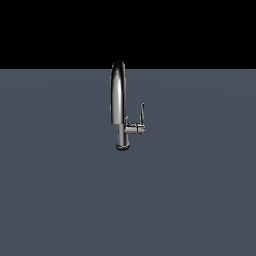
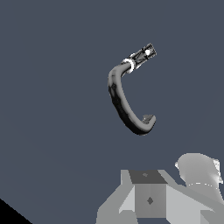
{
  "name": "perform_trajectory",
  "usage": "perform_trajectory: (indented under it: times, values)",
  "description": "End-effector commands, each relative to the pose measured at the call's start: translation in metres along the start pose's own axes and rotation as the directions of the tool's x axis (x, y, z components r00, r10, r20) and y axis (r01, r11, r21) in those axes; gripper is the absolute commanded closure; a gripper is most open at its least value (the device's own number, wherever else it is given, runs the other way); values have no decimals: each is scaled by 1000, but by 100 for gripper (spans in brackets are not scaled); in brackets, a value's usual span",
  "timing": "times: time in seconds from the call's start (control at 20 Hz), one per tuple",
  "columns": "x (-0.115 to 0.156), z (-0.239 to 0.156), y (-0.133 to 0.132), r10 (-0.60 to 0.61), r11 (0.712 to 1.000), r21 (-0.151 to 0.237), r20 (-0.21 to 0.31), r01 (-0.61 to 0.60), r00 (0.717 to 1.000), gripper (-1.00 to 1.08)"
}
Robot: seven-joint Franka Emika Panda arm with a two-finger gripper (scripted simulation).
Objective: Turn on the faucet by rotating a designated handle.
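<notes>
The chrome faucet (image 1: pixel 118 100) stands upright on the flat grey surface in the middle of the exterior view, its arched spout rising from a cylindrical base. The handle (image 1: pixel 142 115) is a thin lever standing nearly upright on a short stub on the exterior view's right of the body. In the wrist view the faucet (image 2: pixel 120 98) shows from above as a curved arc, with the handle (image 2: pixel 143 54) sticking out at one end past a bright ring. No gripper fingers show in the exterior view, and nothing touches the faucet.
The grey surface (image 1: pixel 60 190) spreads all around the faucet, with a black background behind it. Light grey blocky parts of the arm (image 2: pixel 151 197) fill one edge of the wrist view.
</notes>
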State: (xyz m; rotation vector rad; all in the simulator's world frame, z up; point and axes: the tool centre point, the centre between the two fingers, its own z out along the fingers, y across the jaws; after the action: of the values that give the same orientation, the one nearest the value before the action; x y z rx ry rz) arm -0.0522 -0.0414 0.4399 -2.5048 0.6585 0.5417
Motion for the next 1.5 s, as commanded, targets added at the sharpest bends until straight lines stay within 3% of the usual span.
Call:
perform_trajectory:
  times: [0.0,0.35,0.7,0.9,1.1,1.45]
  values:
    - [17,4,0,41,998,37,43,-43,998,108]
    - [64,22,4,151,976,132,175,-175,973,108]
    - [112,49,13,250,919,214,331,-330,910,108]
    - [141,70,20,298,867,252,431,-431,851,108]
    - [168,96,27,336,798,276,535,-536,775,108]
    - [203,144,39,362,666,281,688,-690,629,108]
